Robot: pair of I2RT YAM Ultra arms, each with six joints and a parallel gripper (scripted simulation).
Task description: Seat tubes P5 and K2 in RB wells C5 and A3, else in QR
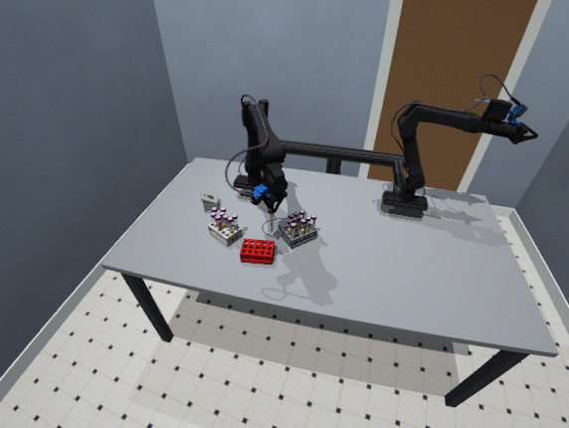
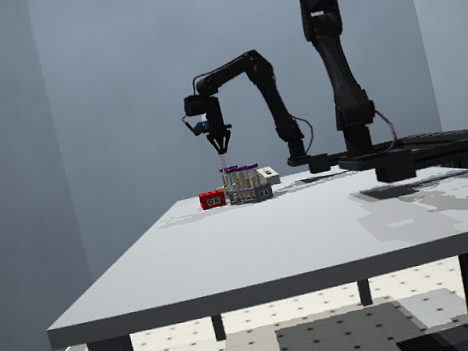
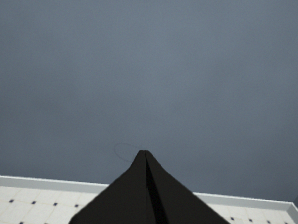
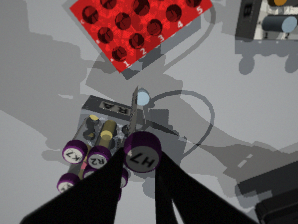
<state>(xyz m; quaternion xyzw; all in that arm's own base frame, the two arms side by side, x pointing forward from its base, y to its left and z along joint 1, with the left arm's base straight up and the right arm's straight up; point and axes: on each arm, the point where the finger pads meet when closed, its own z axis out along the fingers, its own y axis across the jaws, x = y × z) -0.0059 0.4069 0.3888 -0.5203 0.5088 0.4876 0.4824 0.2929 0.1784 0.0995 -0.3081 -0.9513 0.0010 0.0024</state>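
My right gripper (image 1: 273, 209) (image 2: 222, 152) (image 4: 140, 157) is shut on tube H7 (image 1: 272, 225) (image 2: 222, 161) (image 4: 143, 144), purple-capped and hanging upright above the bench, beside the grey rack RA (image 1: 298, 242) (image 4: 91, 104). RA holds several purple-capped tubes; caps K7 (image 4: 74, 152) and R2 (image 4: 99, 157) are readable. I cannot make out P5 or K2. The white rack RB (image 1: 219, 237) (image 4: 245, 22) holds several tubes. The red rack QR (image 1: 257, 259) (image 2: 204, 201) (image 4: 120, 64) shows empty wells. My left gripper (image 1: 535, 134) (image 3: 143, 158) is shut and empty, high up away from the racks.
A pale box (image 1: 210, 203) (image 2: 269, 175) stands behind RB; its button and lamp are too small to judge. QR stands in front, between RB and RA. In the right wrist view, a black arm part (image 4: 280, 195) is at the lower right.
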